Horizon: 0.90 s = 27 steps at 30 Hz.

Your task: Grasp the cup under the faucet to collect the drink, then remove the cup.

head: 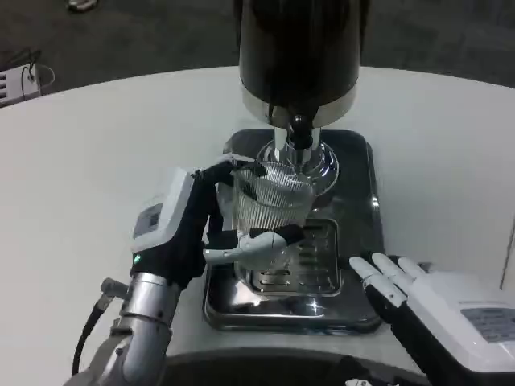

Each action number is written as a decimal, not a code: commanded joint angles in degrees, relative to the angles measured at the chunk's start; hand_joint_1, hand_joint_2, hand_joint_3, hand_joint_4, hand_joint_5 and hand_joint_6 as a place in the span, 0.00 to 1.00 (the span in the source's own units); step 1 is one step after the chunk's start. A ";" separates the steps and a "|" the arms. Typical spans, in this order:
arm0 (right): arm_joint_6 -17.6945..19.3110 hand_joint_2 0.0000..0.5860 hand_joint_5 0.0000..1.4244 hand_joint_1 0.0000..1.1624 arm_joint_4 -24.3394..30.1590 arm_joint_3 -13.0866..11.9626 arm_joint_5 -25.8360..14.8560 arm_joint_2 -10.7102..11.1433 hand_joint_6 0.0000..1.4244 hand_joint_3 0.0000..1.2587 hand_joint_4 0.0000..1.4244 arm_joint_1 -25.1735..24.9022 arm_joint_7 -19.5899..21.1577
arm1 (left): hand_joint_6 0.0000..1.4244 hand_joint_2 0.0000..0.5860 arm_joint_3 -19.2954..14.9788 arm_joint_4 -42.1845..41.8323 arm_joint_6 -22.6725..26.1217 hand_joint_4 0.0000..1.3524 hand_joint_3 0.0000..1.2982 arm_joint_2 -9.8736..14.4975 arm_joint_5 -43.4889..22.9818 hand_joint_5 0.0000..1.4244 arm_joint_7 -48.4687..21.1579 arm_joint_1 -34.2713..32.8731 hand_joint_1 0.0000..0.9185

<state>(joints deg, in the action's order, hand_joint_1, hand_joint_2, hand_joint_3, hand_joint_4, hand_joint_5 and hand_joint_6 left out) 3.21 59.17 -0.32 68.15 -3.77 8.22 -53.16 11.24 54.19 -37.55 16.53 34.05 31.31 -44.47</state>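
A clear ribbed cup is held over the drip grate of a steel tray, directly beneath the black faucet spout of a tall dark drink dispenser. My left hand grips the cup from its left side, thumb curled across the front low down and fingers reaching around the rim at the back. My right hand is held above the table at the tray's front right corner, fingers stretched out flat and apart, holding nothing. Liquid inside the cup cannot be made out.
The round white table spreads wide to the left and right of the tray. Dark floor lies beyond its far edge, with a white object at the far left. A cable hangs by my left forearm.
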 commanded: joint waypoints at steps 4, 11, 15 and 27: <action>-1.18 0.81 0.00 0.48 0.83 -0.16 -0.24 -0.92 0.00 0.04 0.00 -0.17 -1.33 | 0.96 0.01 2.59 2.86 -1.37 0.69 0.66 -0.65 -0.06 0.81 -0.07 -1.56 0.61; -1.40 0.81 0.00 0.48 0.83 0.52 0.25 -1.35 0.00 0.04 0.00 0.10 -1.53 | 0.94 0.03 3.68 3.30 -1.84 0.63 0.61 0.30 -0.22 0.76 -0.65 -1.26 0.59; -1.38 0.81 0.00 0.48 0.83 1.05 0.56 -1.59 0.00 0.04 0.00 0.10 -1.64 | 0.90 0.06 3.83 2.96 -1.92 0.57 0.57 1.18 -0.30 0.72 -1.21 -0.70 0.56; -2.19 0.81 0.00 0.48 0.83 2.74 1.65 -2.45 0.00 0.05 0.00 -0.78 -3.55 | 0.45 0.05 3.60 0.76 -1.30 0.20 0.25 3.31 -1.46 0.35 -5.32 0.75 0.25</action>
<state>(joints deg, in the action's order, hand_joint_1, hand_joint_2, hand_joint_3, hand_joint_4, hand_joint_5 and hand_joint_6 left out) 1.61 59.17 1.90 69.72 -3.82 7.60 -55.73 14.72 55.83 -39.50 18.80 33.26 28.08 -44.91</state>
